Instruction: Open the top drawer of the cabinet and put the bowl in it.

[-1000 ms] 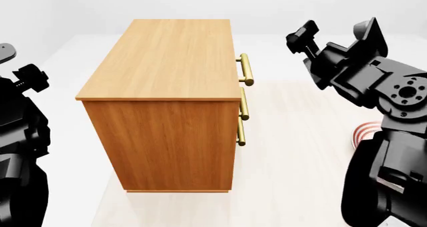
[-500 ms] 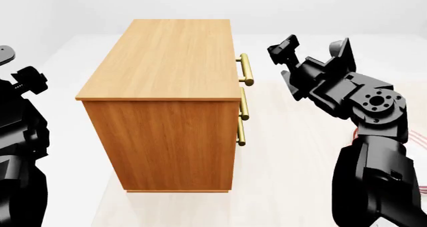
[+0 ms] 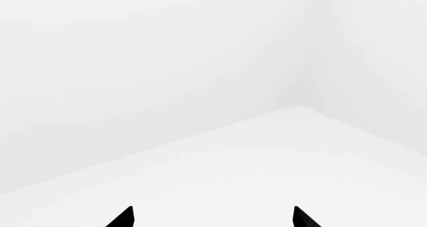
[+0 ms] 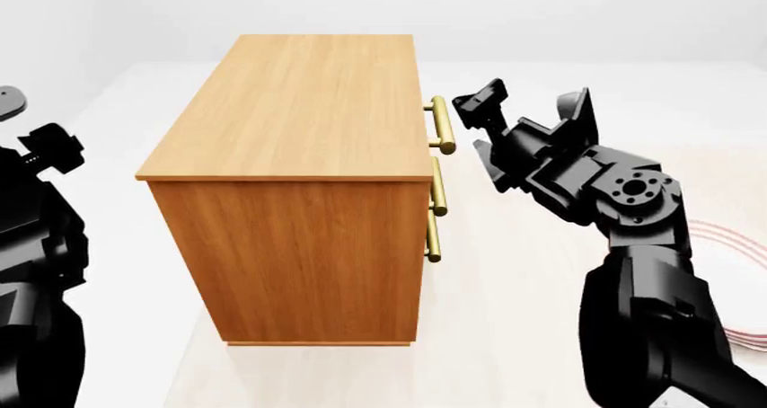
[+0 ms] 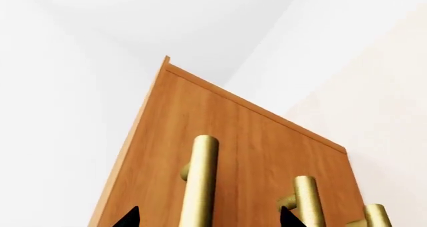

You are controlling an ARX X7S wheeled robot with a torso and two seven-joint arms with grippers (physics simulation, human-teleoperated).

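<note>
Right gripper [image 4: 480,120] hangs open just beside the top drawer [image 5: 233,152] handle [image 4: 441,125], whose long bar crosses the gap between its jaws; cabinet [image 4: 300,174] fully shut. Left gripper [image 3: 212,218], open, sits well away. The bowl shows at the right edge.

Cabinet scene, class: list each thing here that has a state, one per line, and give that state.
top drawer: shut, brass handle untouched.
two lower drawers: shut.
right hand: open, just short of the top handle, holding nothing.
left hand: open, empty, aimed at bare white floor.
bowl: on the floor, partly hidden behind the right arm.
</note>
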